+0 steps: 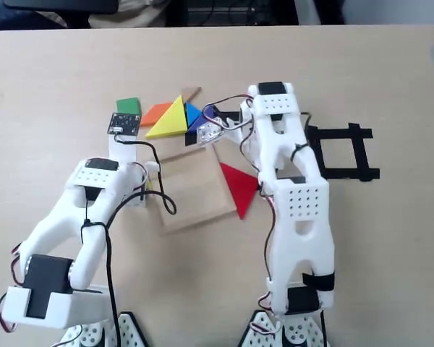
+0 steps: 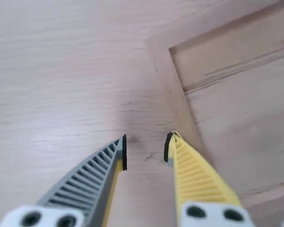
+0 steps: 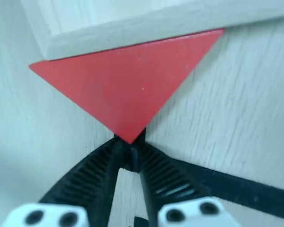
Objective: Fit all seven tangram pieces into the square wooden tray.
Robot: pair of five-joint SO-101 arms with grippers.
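1. The square wooden tray (image 1: 195,195) lies flat near the middle of the pale wooden bench (image 1: 58,72), turned slightly askew to the bench's edges.
2. A red triangular piece (image 3: 125,85) lies flat on the bench outside the tray. Its long edge is set against the tray's outer rim, on the side facing the right arm (image 1: 296,217), and its apex points away from the tray.
3. That apex is pinched by the right jaws, which are closed down upon it.
4. Beyond the tray's far edge, a cluster of pieces is seen on the bench. A yellow triangular piece (image 1: 172,119) sits between an orange piece (image 1: 155,112) and a blue piece (image 1: 193,113).
5. A green piece (image 1: 128,105) lies at the cluster's outer end, and a pale wood-coloured piece (image 1: 190,92) lies farthest back.
6. The left jaws are parted by a modest gap and nothing is held in them. They are poised low over the bare bench just beside the tray's rim, on the side facing the left arm (image 1: 79,217).
7. A square outline of black tape (image 1: 340,133) is marked on the bench beyond the right arm, well apart from the tray.
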